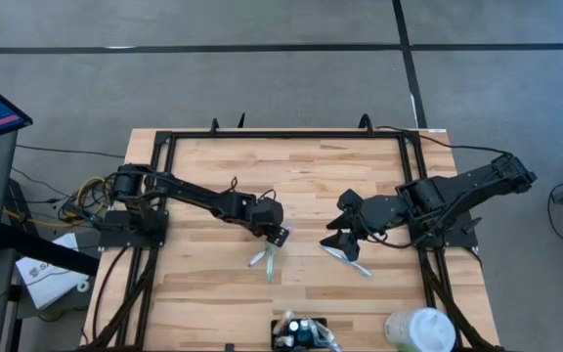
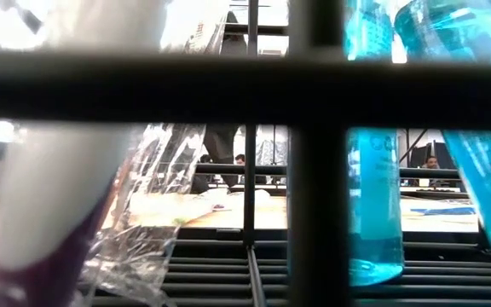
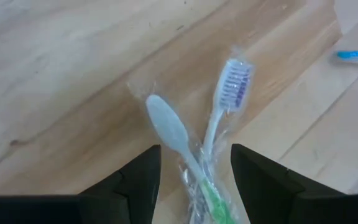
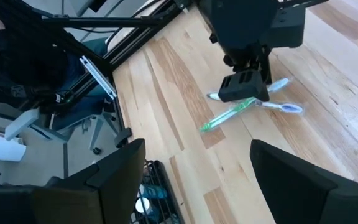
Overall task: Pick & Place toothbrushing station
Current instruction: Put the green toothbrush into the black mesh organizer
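Observation:
Two toothbrushes in clear wrap lie crossed on the wooden table: one with a green and white handle point(image 3: 168, 129), one with a purple-bristled head point(image 3: 234, 81). My left gripper point(image 3: 194, 152) is open and slants down over them, a finger on either side of the crossing, not visibly touching them. They also show below my left gripper point(image 4: 247, 93) in the right wrist view. A blue toothbrush point(image 1: 348, 259) lies under my right gripper point(image 1: 338, 235), which hangs open well above the table. The black toothbrushing station point(image 1: 299, 334) stands at the near edge.
A white round container point(image 1: 420, 330) stands at the near right corner. A black frame point(image 1: 286, 134) runs around the tabletop. In the low view, dark bars point(image 2: 305, 170), a blue bottle point(image 2: 373, 205) and crinkled clear wrap point(image 2: 143, 213) fill the foreground.

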Tool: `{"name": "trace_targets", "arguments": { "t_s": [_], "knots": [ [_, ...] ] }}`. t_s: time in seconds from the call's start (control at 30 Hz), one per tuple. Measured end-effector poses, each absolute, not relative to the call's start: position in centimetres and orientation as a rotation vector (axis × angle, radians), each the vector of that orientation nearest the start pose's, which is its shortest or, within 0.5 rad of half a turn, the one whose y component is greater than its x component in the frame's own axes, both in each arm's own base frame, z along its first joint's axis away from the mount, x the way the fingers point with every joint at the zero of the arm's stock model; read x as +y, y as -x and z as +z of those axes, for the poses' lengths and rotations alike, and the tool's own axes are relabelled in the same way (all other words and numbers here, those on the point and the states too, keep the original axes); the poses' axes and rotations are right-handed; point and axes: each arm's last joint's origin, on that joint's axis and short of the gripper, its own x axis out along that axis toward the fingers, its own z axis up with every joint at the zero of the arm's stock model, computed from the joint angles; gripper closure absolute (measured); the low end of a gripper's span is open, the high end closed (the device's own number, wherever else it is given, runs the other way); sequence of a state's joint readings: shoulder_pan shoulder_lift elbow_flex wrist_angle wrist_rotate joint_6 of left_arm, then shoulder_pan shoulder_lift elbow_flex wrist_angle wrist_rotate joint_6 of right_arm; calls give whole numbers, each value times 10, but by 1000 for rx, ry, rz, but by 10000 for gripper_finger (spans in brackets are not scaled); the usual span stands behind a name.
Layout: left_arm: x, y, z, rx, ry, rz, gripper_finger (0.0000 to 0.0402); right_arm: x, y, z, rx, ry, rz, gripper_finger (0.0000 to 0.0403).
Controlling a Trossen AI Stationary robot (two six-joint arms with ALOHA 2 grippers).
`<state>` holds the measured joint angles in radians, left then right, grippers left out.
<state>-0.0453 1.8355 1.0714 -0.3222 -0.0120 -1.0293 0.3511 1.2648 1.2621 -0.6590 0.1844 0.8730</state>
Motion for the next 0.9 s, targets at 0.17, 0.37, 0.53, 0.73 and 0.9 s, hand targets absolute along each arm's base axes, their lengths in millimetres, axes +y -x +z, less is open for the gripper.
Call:
{"name": "trace_targets", "arguments": {
  "t_s": [0.17,0.37,0.53,0.73,0.9],
  "knots": [
    [-16,-352,147,998,891,524,211,85,-247,355,658,-666,-127,121],
    [-23,-352,146,992,846,530,211,85,-248,356,658,-666,-127,121],
    [-24,-352,144,1002,823,531,211,85,-248,356,658,-667,-127,121],
    [-27,-350,133,1063,791,559,211,85,-248,356,655,-671,-127,121],
    [-28,-342,137,1084,724,598,219,85,-248,356,654,-671,-127,121]
  ]
}}
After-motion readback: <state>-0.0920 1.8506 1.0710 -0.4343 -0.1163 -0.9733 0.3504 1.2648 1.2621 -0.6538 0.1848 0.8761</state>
